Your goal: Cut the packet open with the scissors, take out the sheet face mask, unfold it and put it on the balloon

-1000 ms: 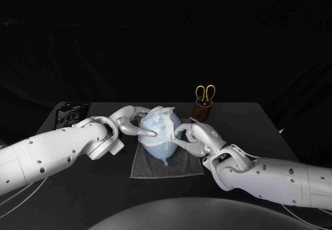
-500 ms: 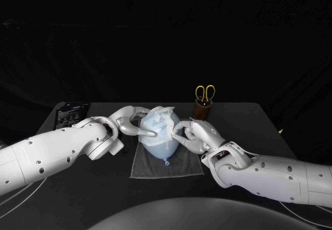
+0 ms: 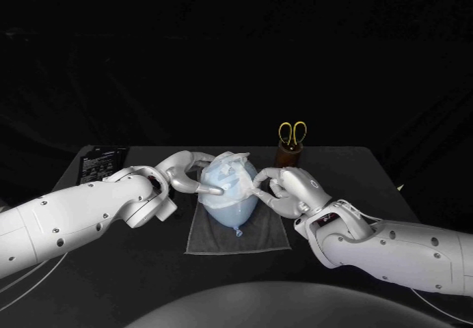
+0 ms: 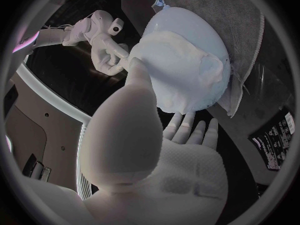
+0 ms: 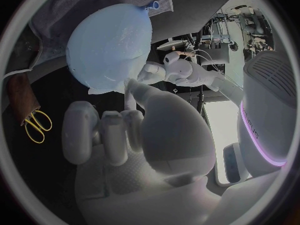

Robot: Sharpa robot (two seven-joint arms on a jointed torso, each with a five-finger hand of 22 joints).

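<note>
A pale blue balloon (image 3: 230, 205) lies on a grey towel (image 3: 236, 239) with the white sheet mask (image 3: 225, 175) draped over its wide end. My left hand (image 3: 185, 176) cups the balloon's left side; in the left wrist view its thumb (image 4: 134, 92) presses the mask (image 4: 181, 72) while its fingers (image 4: 187, 129) lie by the balloon's edge. At the balloon's right side my right hand (image 3: 283, 191) pinches the mask's edge. In the right wrist view its fingertip (image 5: 130, 89) meets the balloon (image 5: 112, 42). The yellow-handled scissors (image 3: 292, 132) stand in a brown holder (image 3: 287, 160).
The dark packet (image 3: 102, 162) lies at the table's back left corner, also seen as the packet (image 4: 274, 133) past the towel (image 4: 245, 15). The holder stands close behind my right hand. The scissors (image 5: 35, 125) show beside the right hand (image 5: 134, 135).
My right hand has slid up along the balloon's right side toward its wide end. The left hand and the balloon have stayed put.
</note>
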